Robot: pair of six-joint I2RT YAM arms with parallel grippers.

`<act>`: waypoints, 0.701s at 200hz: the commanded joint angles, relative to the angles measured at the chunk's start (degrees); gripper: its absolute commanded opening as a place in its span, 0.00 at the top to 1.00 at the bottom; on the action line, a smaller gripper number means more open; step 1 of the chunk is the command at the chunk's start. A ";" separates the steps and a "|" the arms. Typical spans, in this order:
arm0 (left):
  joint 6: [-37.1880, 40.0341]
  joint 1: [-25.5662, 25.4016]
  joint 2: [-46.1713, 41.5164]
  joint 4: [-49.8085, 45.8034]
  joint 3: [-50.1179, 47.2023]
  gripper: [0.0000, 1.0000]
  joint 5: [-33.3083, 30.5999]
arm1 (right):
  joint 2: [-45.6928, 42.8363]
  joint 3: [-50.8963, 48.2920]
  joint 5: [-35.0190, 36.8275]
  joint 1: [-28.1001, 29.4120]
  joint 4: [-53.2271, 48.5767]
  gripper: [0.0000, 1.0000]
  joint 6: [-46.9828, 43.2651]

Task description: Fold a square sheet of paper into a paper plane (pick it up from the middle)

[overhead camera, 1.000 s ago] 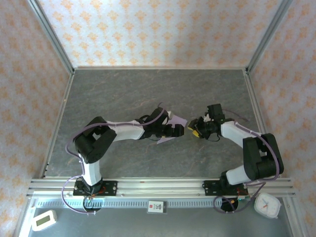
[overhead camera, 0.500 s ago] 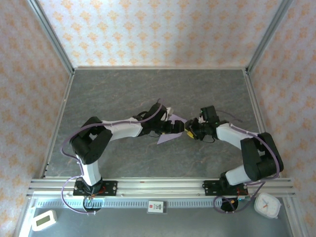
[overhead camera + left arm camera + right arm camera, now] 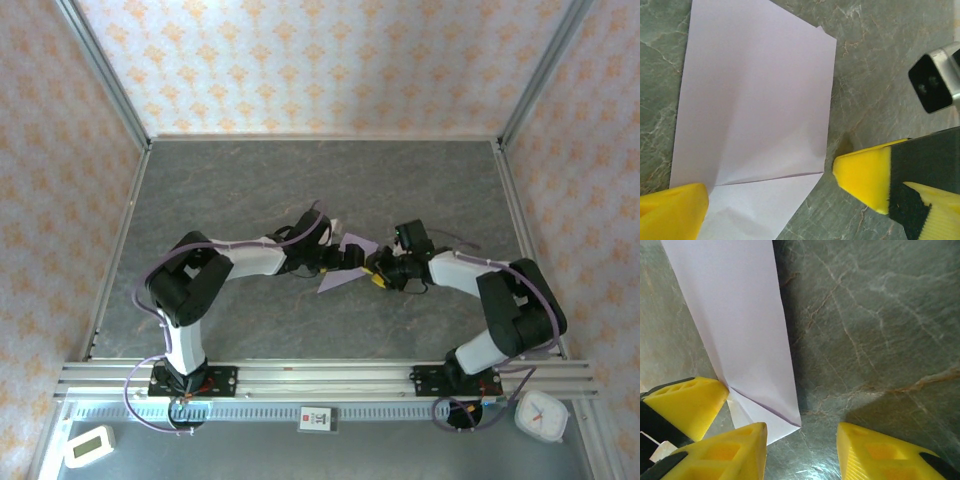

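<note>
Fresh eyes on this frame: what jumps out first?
The partly folded lavender paper at mid-table, pale against the dark marbled table. Both arms meet over it. The left end effector is wide open across the sheet and the right end effector is open at its corner, with their bright yellow fingertips close together.

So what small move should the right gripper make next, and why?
Probably ease the right gripper forward and close on the corner of the paper: it lies flat just ahead of the open fingers, while the open left gripper stands over the paper's edge.
</note>
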 commanded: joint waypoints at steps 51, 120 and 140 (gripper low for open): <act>1.10 0.27 1.66 1.41 -2.72 0.01 -0.32 | 3.11 2.63 -1.44 2.04 2.03 0.61 0.48; 0.85 0.35 2.09 1.87 -2.73 0.01 0.20 | 4.25 5.46 -1.92 2.99 1.83 0.69 0.38; 0.94 0.27 2.13 1.72 -2.76 0.01 0.20 | 4.84 5.58 -1.67 2.93 2.15 0.69 0.55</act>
